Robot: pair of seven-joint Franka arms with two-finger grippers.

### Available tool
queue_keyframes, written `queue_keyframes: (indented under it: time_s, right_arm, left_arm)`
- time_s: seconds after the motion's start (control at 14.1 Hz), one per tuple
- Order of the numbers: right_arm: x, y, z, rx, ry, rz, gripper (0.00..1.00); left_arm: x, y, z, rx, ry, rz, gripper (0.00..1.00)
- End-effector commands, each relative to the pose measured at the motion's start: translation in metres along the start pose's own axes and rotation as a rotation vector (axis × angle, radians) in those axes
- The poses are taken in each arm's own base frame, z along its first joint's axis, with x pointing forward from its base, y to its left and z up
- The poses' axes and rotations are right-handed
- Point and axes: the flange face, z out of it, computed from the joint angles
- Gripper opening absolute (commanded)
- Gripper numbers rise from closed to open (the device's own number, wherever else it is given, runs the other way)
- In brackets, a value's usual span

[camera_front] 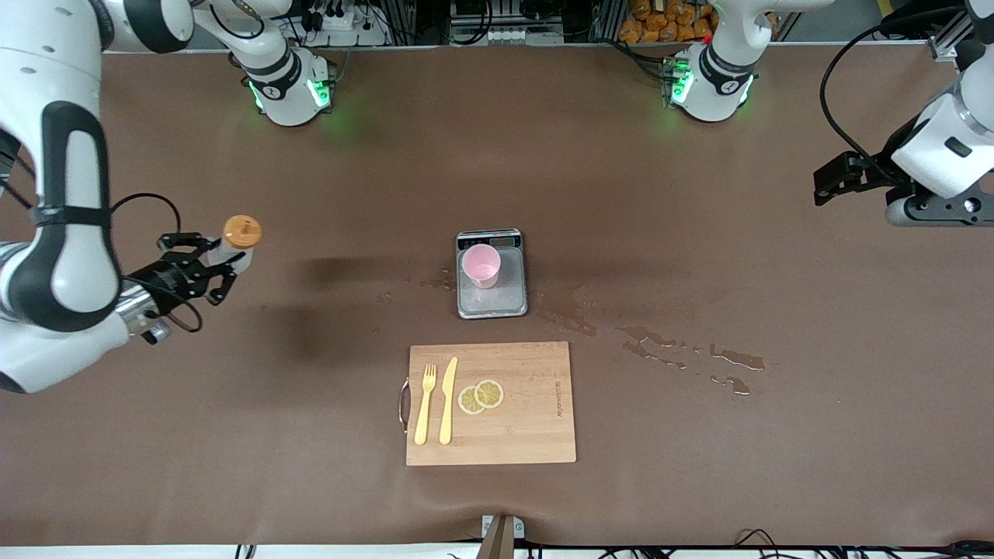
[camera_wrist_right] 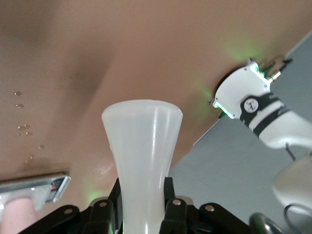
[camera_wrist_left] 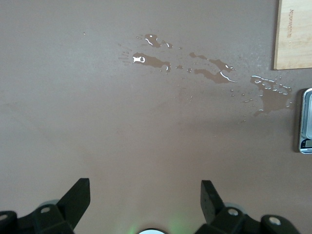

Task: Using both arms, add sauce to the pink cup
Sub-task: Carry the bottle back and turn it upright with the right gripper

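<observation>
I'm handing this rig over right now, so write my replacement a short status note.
Right gripper: shut on the sauce bottle, held up over the table toward the right arm's end.
Left gripper: open, empty, waiting above the left arm's end.
Pink cup: upright on the scale, with spilled liquid on the table nearby.
Done: bottle picked up.
Left: set the bottle back down on the table and let it go.

A grey scale (camera_front: 491,273) is sitting at frame centre on the brown table (camera_front: 699,466). Below it, a wooden cutting board (camera_front: 491,404) is carrying a yellow fork (camera_front: 424,404), yellow knife (camera_front: 447,400) and two lemon slices (camera_front: 481,395). Spilled liquid (camera_front: 691,353) is glistening lower right of the scale.
</observation>
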Motion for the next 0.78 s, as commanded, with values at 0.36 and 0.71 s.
queue_keyframes:
  time_s: [0.36, 0.71]
  right_arm:
    - [0.16, 0.037, 0.034, 0.191, -0.174, -0.415, 0.33]
    - [0.226, 0.049, 0.07, 0.242, -0.231, -0.498, 0.33]
  left_arm:
    - [-0.015, -0.029, -0.022, -0.049, 0.053, -0.054, 1.0]
    - [-0.024, 0.002, -0.024, -0.036, 0.025, 0.009, 1.0]
